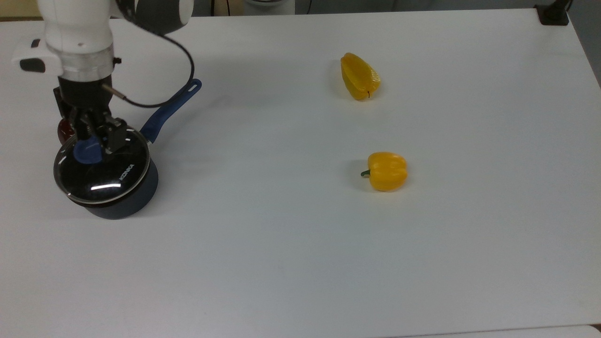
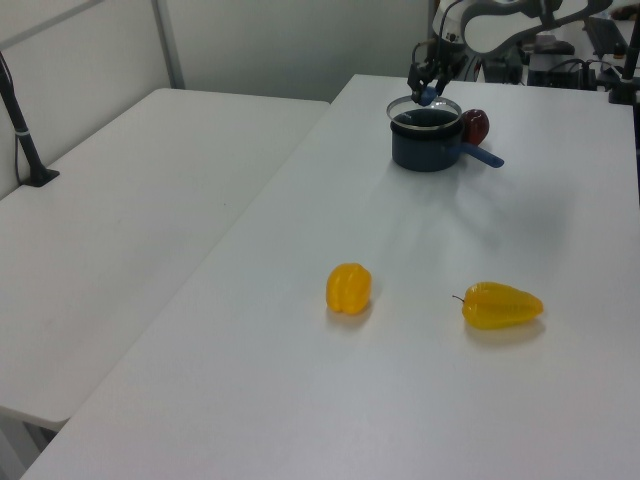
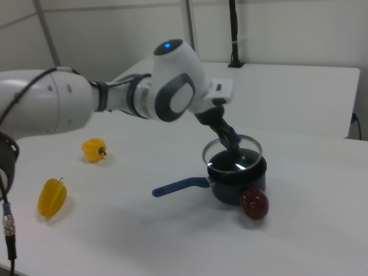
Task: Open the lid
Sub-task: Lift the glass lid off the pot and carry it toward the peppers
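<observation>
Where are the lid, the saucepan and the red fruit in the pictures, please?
lid (image 1: 105,176): top view, on the glass disc.
saucepan (image 3: 244,183): right view, on the dark outer wall.
red fruit (image 3: 253,204): right view, on its middle, beside the saucepan.

One legible mark: "KONKA" in pale letters on the lid (image 1: 101,171) glass (top view, reads slanted).

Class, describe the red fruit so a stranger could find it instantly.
Start at the dark blue saucepan under the robot arm. The red fruit sits on the table right against its wall, away from the two yellow peppers. It is the only round, dark red thing there.
</observation>
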### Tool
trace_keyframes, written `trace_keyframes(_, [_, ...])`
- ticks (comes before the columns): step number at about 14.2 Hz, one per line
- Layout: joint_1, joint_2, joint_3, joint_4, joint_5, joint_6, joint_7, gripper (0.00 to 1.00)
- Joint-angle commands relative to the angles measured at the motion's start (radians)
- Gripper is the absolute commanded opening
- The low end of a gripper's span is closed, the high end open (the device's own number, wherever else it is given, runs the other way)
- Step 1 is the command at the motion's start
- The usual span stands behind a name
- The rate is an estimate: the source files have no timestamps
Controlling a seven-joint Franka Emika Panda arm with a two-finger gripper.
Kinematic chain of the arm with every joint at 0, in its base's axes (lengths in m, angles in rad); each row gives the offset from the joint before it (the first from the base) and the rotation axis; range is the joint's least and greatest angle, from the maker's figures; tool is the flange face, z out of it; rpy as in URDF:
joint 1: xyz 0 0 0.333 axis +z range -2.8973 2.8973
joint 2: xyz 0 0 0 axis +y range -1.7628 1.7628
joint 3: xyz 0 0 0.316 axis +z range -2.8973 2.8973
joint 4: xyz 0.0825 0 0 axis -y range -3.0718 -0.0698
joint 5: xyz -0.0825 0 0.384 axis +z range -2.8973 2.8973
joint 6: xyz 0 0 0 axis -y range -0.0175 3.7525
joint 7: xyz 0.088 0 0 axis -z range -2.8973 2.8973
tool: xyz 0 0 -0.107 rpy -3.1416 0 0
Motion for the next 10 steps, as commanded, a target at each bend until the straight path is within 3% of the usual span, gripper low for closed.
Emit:
trace_keyframes(1, [0.097, -0.14, 0.0, -0.127, -0.022, -0.072, 0.028, 0.43])
trace_keyframes(4, [0.163, -0.226, 0.026, -0.239, -0.022, -0.07, 0.03, 0.43])
trace_keyframes(6, [0.18, -0.272, 0.076, -0.308, -0.021, -0.07, 0.054, 0.43])
trace_keyframes(8, [0.194, -0.286, 0.142, -0.365, -0.03, -0.07, 0.103, 0.43])
trace_keyframes(10, [0.259, -0.264, 0.152, -0.4, -0.065, -0.066, 0.157, 0.43])
